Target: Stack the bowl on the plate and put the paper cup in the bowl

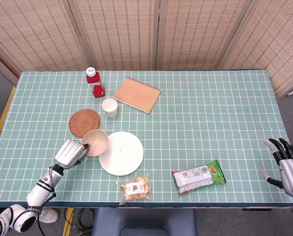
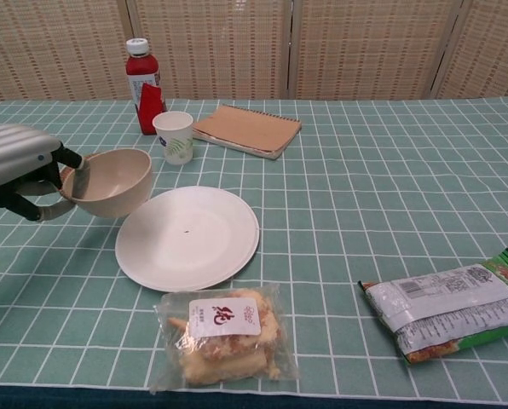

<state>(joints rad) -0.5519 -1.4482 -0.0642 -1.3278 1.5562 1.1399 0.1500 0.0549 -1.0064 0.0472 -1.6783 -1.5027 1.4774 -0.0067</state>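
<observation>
Behind plate (image 2: 187,238), paper cup (image 2: 174,136)

Surface (image 1: 210,113) covered with green cloth, white grid lines. Red bottle (image 1: 93,80) with white cap stands upright at far left part. Brown spiral notebook (image 1: 137,94) lies flat just right of bottle, turned at angle. Round woven coaster (image 1: 84,122) lies nearer to front, left side. Clear bag with snack (image 1: 135,189), white and red label on it, lies at front edge. Green snack packet (image 1: 199,177) lies to right of it, well apart. Behind surface, woven folding screen (image 1: 156,29).
</observation>
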